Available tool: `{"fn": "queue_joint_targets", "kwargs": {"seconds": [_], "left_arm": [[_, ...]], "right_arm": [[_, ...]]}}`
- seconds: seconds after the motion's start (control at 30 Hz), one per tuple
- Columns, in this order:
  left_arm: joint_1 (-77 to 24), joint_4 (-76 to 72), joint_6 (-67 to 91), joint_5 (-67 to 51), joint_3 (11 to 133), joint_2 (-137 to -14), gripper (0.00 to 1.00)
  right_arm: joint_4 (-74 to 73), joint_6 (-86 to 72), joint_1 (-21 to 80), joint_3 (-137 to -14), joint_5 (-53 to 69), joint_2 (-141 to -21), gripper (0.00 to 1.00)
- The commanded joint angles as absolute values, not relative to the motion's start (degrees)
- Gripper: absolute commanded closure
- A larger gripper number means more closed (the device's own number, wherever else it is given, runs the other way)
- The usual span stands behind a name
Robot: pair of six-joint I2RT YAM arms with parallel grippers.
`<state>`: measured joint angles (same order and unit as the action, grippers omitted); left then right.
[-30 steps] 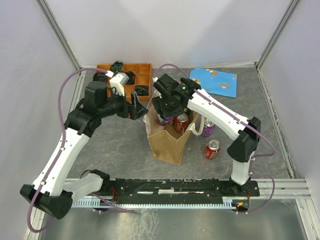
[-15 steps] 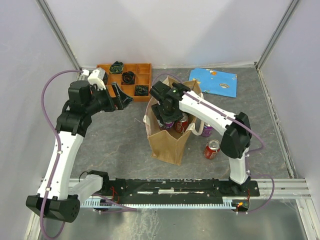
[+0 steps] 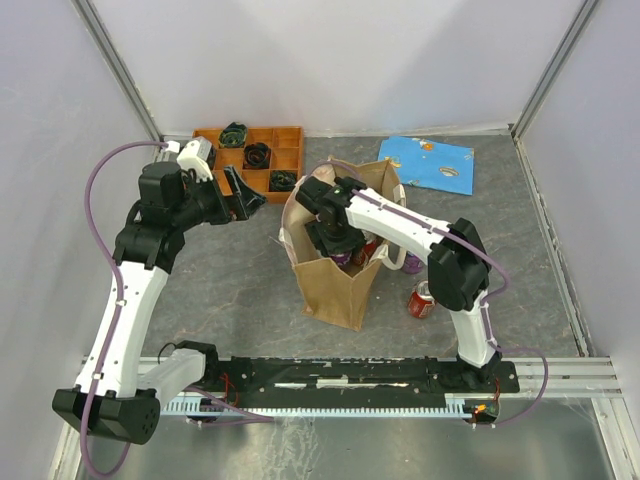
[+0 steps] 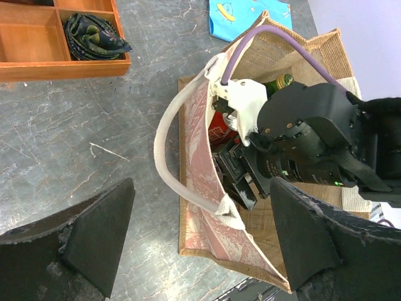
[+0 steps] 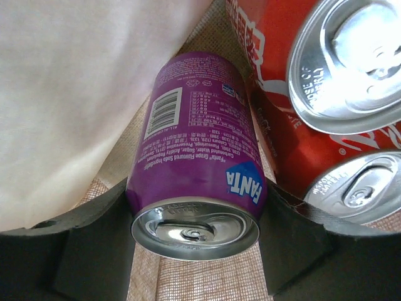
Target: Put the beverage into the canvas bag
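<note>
Fingers (image 5: pixel 94 251) of right gripper (image 5: pixel 195 241) clamp purple can (image 5: pixel 194 157) between canvas bag (image 3: pixel 335 290) wall and red cans (image 5: pixel 338 69), arm bent down inside; left gripper (image 4: pixel 200 210) agape outside.

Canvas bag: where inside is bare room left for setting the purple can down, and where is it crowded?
Bare burlap shows between the purple can and the pale side wall of the canvas bag. The other side is crowded: two red cans sit tight beside the can in the right pincer.

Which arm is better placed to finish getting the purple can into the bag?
Right. Its end effector is shut on the purple can, down inside the bag beside the red cans, so it likely only needs to let go. The left end effector is open, empty and outside the bag.
</note>
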<state>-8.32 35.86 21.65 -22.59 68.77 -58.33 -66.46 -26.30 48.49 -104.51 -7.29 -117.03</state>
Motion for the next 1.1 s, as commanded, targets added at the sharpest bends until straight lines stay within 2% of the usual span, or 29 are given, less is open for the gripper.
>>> {"fn": "queue_joint_targets", "kwargs": {"seconds": [0.0,0.43,0.47,0.57,0.63,0.67,0.97,1.07], "left_arm": [[-8.0,34.0,22.9,-22.9,68.2,-56.5,0.06],[-7.9,33.6,22.9,-23.3,67.2,-56.3,0.06],[-8.0,33.7,22.9,-23.3,67.2,-56.3,0.06],[-7.9,33.8,22.9,-23.3,67.1,-56.1,0.06],[-8.0,33.8,22.8,-23.5,67.0,-56.0,0.06],[-8.0,33.9,22.8,-23.5,66.9,-56.0,0.06],[-8.0,33.5,22.8,-24.9,66.5,-56.2,0.06],[-8.0,33.1,22.9,-25.2,66.5,-56.5,0.06]], "right_arm": [[-64.3,-26.9,48.4,-103.0,-9.1,-116.6,1.0],[-64.9,-28.5,48.4,-98.8,-11.3,-116.9,1.0],[-65.0,-28.5,48.4,-98.8,-11.3,-116.9,0.94],[-65.0,-28.7,48.4,-99.0,-11.3,-116.4,0.59],[-65.1,-28.7,48.5,-99.4,-11.6,-115.8,0.42],[-64.9,-28.6,48.4,-99.6,-11.7,-115.4,0.37],[-64.5,-27.4,48.5,-103.6,-11.6,-111.6,0.2],[-64.6,-27.2,48.5,-104.5,-11.8,-111.1,0.18]]}}
